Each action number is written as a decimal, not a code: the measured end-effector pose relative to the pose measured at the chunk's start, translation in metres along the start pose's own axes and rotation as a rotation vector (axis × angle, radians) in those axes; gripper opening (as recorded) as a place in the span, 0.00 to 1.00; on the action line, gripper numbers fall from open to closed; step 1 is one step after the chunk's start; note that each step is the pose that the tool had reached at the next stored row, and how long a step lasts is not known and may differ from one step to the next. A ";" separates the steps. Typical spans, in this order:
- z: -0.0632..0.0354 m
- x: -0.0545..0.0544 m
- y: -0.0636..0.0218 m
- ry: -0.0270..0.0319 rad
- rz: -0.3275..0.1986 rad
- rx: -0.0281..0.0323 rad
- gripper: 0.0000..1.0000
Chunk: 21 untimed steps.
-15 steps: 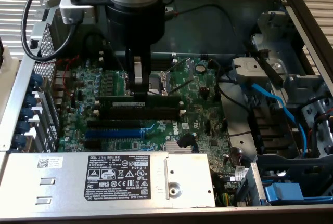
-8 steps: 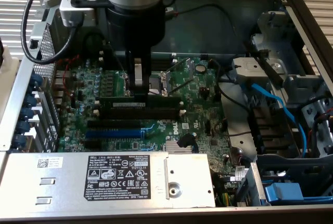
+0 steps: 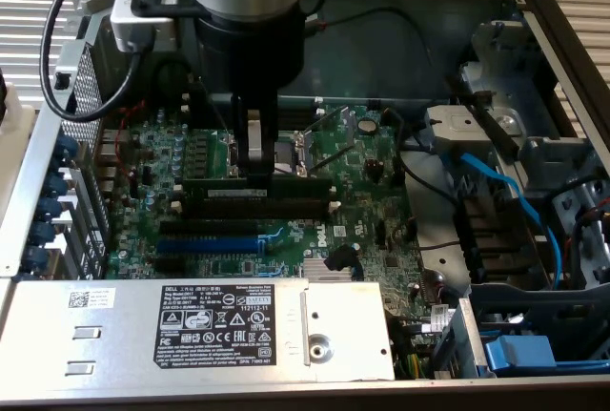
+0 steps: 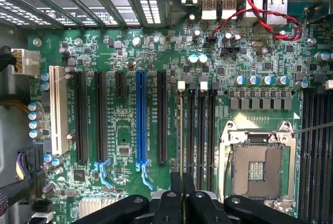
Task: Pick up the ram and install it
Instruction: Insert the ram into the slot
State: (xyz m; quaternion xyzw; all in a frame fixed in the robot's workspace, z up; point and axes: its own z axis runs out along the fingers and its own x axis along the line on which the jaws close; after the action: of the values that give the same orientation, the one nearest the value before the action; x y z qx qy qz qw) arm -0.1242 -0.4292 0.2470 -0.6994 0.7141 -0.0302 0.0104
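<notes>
Nearest in the exterior view lies a grey labelled cover [image 3: 114, 335]; beyond it the gripper [image 3: 255, 165] stands over the motherboard [image 3: 372, 201], jaws drawn narrow onto the ram [image 3: 300, 180], which lies lengthwise along the black memory slots [image 3: 286, 209]. In the wrist view, its fingers [image 4: 176, 203] sit close together, pinching the stick edge-on above those slots.

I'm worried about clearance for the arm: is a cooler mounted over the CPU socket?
No, the CPU socket lies bare in the wrist view, with its contacts exposed and nothing mounted over it.

Open case [image 3: 564, 12]: motherboard [image 3: 367, 203], silver power supply [image 3: 114, 330] inside.
</notes>
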 end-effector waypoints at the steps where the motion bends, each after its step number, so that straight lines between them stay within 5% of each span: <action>1: 0.0003 0.000 0.0000 -0.0003 0.000 0.0000 0.12; 7: 0.0015 0.000 -0.0001 -0.0023 0.000 -0.0001 0.12; 13: 0.0014 0.000 -0.0002 -0.0118 0.000 -0.0004 0.12; 15: 0.0015 0.000 -0.0004 -0.0222 0.000 -0.0004 0.12; 18: 0.0014 0.000 -0.0007 -0.0560 0.002 -0.0086 0.12; 19: 0.0014 0.000 -0.0007 -0.0627 0.003 -0.0119 0.12; 21: 0.0014 0.002 -0.0008 -0.0646 0.003 -0.0152 0.12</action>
State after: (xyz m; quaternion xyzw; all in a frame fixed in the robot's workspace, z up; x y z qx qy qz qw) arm -0.1234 -0.4309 0.2457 -0.6990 0.7146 -0.0021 0.0282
